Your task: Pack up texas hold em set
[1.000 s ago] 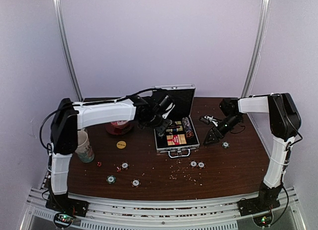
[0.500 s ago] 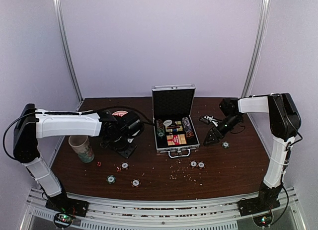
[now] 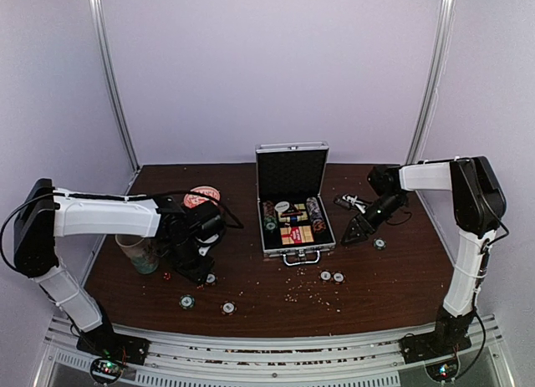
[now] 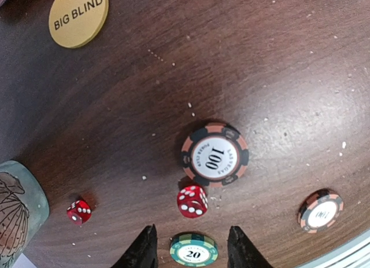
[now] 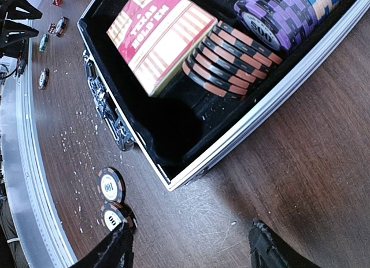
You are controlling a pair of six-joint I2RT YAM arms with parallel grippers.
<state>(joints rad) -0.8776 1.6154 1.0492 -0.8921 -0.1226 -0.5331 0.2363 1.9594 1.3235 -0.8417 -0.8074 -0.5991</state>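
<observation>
A ribbed metal rail [image 3: 292, 345] edges a dark wood-grain table [image 3: 401, 270] flecked with pale crumbs, and lilac walls [image 3: 267, 69] close the room behind. Near the front, loose chips [image 3: 186, 302] and red dice [image 4: 192, 200] lie scattered. The left gripper [image 4: 192, 245] hangs low over them, fingers moderately parted and empty, with a green chip [image 4: 194, 250] showing between. The yellow disc [image 4: 78, 17] lies beyond. Farther back the silver case [image 3: 292, 171] stands mid-table, lid upright, its black lining holding the card box [image 5: 159, 33] and chip rows [image 5: 231, 57]. Just right of it, the right gripper [image 5: 188, 250] spreads wide, empty.
</observation>
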